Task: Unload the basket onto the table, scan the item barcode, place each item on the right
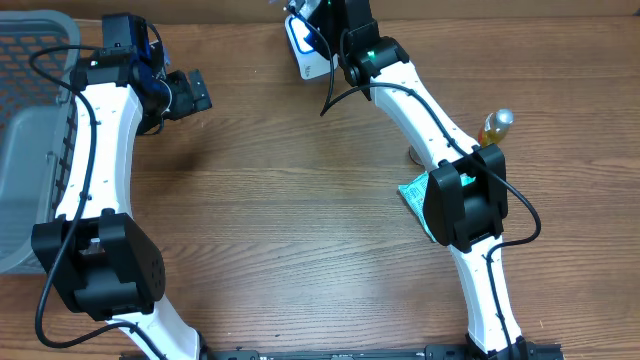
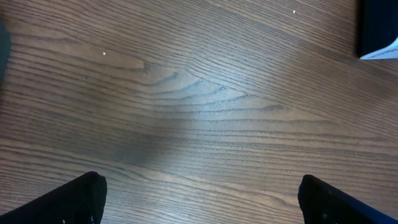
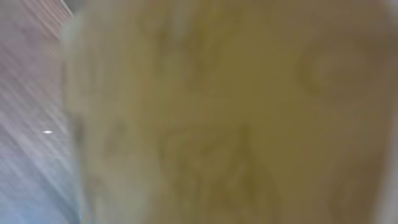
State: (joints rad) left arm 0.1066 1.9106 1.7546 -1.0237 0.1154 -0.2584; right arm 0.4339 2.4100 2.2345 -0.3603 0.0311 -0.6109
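The item [image 1: 304, 47] is a yellowish pack, held up at the table's far edge, top centre. My right gripper [image 1: 318, 30] is shut on it from the side. In the right wrist view a blurred yellowish surface [image 3: 224, 112] fills the frame and hides the fingers. No barcode can be made out. My left gripper [image 1: 192, 93] hangs over bare wood at the upper left, open and holding nothing. In its wrist view, the left gripper [image 2: 200, 198] shows only its two black fingertips [image 2: 87, 196], far apart. A dark, white-edged corner [image 2: 378, 31] shows at the top right.
A grey mesh basket [image 1: 28, 150] stands at the left edge. To the right, a small bottle of yellow liquid [image 1: 497, 127] stands upright, and a teal packet [image 1: 414, 194] lies partly under the right arm.
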